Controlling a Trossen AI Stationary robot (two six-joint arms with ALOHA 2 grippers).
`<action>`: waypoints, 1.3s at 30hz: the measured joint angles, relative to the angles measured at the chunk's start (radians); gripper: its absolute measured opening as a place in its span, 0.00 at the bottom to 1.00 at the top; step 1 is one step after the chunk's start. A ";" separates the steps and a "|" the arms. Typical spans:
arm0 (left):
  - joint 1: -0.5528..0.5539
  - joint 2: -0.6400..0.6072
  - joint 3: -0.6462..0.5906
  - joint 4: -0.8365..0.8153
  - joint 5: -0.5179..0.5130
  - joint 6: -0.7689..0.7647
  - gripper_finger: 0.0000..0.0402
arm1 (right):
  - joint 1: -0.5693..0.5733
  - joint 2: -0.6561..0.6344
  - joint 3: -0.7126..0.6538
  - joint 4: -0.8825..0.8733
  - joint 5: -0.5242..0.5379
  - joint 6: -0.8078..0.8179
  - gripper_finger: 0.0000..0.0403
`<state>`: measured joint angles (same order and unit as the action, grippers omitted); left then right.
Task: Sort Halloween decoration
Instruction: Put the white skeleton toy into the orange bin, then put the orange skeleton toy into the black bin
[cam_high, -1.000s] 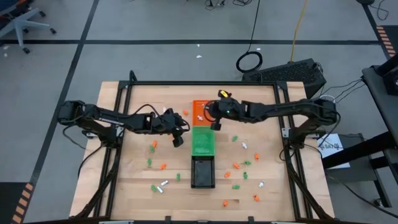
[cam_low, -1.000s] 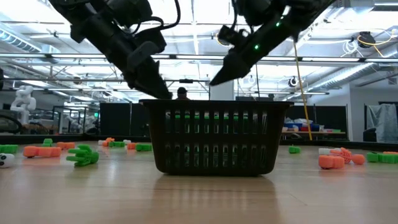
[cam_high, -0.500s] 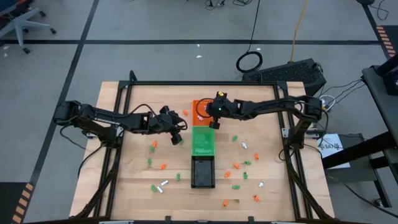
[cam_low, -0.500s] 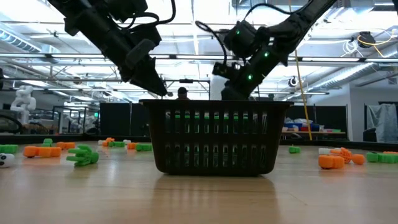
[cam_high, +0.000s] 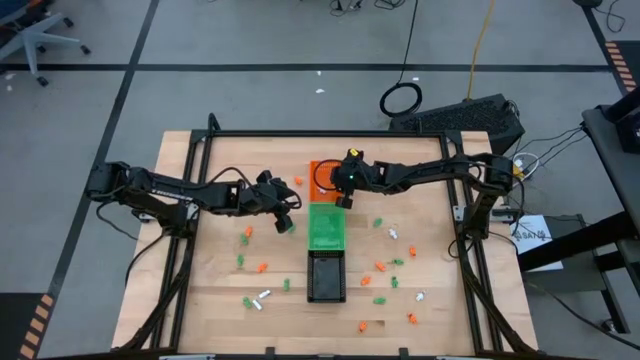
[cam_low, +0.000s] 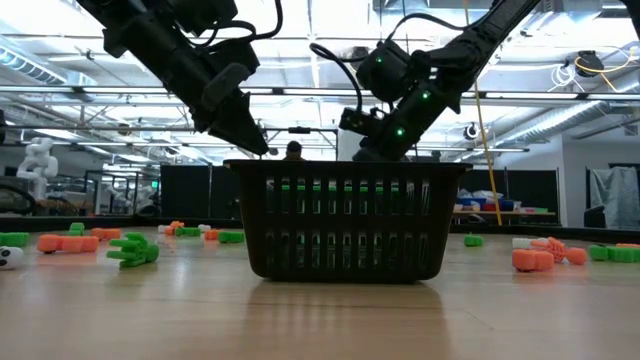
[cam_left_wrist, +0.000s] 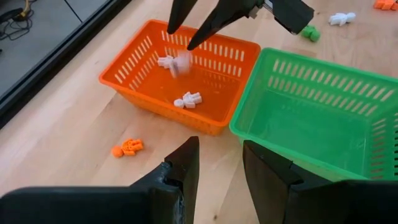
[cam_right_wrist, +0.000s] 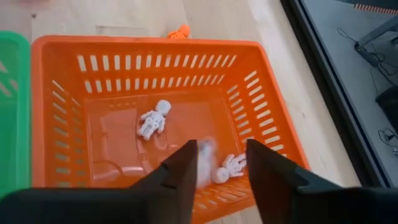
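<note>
Three small trays stand in a row down the table's middle: orange (cam_high: 318, 172) farthest, then green (cam_high: 326, 228), then black (cam_high: 326, 278). My right gripper (cam_right_wrist: 221, 149) hangs open above the orange tray (cam_right_wrist: 68, 112), slanting down. A blurred white trinket (cam_right_wrist: 205, 163) is in the air below its fingers. Two white trinkets (cam_right_wrist: 153, 118) (cam_right_wrist: 230, 167) lie on the tray's floor. My left gripper (cam_left_wrist: 219, 146) is open with nothing between its fingers, above the table just left of the green tray (cam_left_wrist: 323, 118). Orange, green and white trinkets (cam_high: 247, 235) (cam_high: 390, 265) lie scattered on the wood.
An orange trinket (cam_left_wrist: 127, 147) lies on the wood beside the orange tray's left wall. A black metal frame (cam_high: 330, 134) runs along the table's far edge and sides. In the low view the black tray (cam_low: 345, 220) stands in front and hides both other trays.
My right gripper has moved down over the orange tray, and has turned a little but still slants. A white trinket now falls blurred below its fingers. My left gripper has shifted slightly toward the left edge.
</note>
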<state>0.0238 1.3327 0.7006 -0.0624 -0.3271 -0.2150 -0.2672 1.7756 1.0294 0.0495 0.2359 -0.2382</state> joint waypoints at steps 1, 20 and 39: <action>0.000 0.000 0.000 0.000 0.000 0.000 0.31 | 0.000 0.000 0.000 0.004 0.000 0.000 0.35; 0.029 -0.059 -0.001 -0.167 -0.048 0.019 0.31 | 0.251 -0.345 -0.124 -0.174 -0.004 0.132 0.42; 0.011 -0.116 -0.001 -0.518 0.017 -0.233 0.31 | 0.580 -0.379 -0.311 0.113 0.236 0.241 0.42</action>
<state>0.0351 1.2167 0.6994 -0.5801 -0.3102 -0.4478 0.3131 1.3968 0.7185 0.1628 0.4719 0.0026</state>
